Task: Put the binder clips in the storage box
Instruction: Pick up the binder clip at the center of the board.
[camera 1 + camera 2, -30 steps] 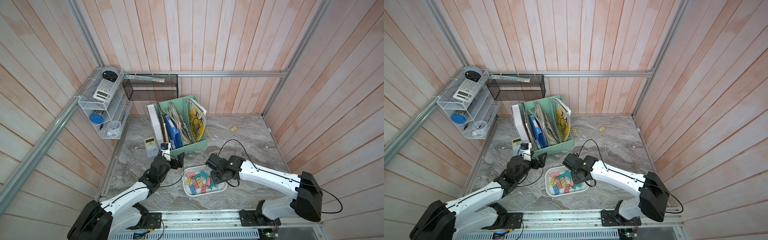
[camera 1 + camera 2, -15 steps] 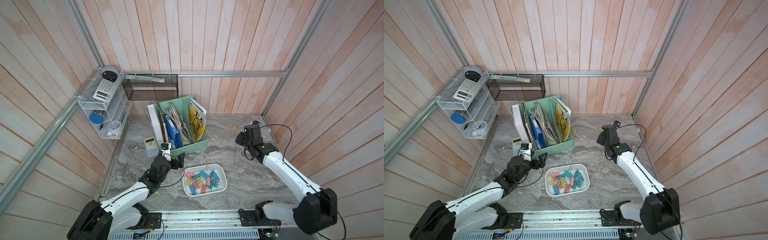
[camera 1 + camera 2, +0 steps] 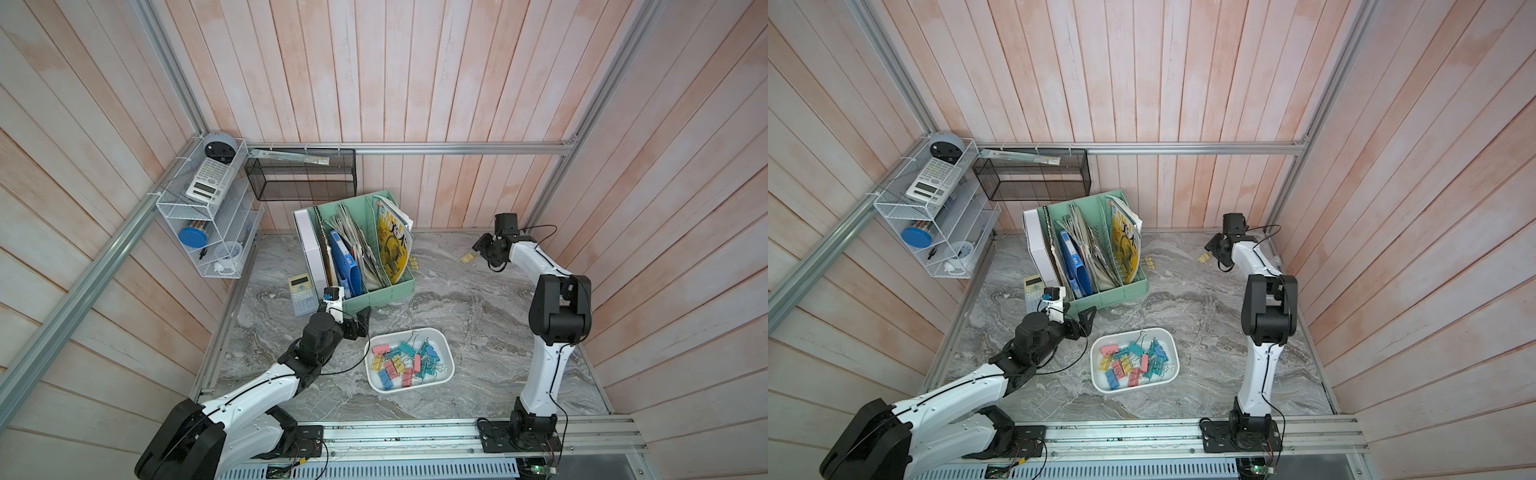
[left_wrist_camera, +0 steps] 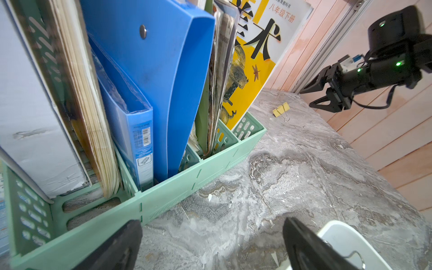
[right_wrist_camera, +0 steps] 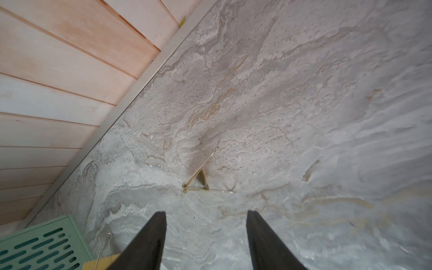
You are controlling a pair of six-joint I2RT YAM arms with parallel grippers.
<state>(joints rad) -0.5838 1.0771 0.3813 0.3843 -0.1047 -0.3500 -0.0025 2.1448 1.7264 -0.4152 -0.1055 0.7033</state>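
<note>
Most of the binder clips [image 3: 405,365] are already piled in the storage box [image 3: 415,387], the white tray toward the front of the marbled counter [image 3: 490,332]; you can see the pink, yellow, blue and teal heap in both top views. Two are out on the counter though. The far yellow clip [image 3: 467,258] lies near the back right corner, and the second yellow clip [image 3: 413,262] is just beside the back end of the mint green file organizer [image 3: 386,291]. The right claw [image 3: 478,248] hangs low just beside the far yellow clip, jaws spread with nothing in them. In the right wrist view that clip [image 5: 203,180] sits edge-on just ahead of the fingertips, wire handles splayed, not touching them. The left claw [image 3: 363,324] is released too, spread wide and empty, hovering between the front of the file organizer and the storage box. Its wrist view shows bare counter between the fingers [image 4: 126,243], with the box's rim right next to one of them.
</note>
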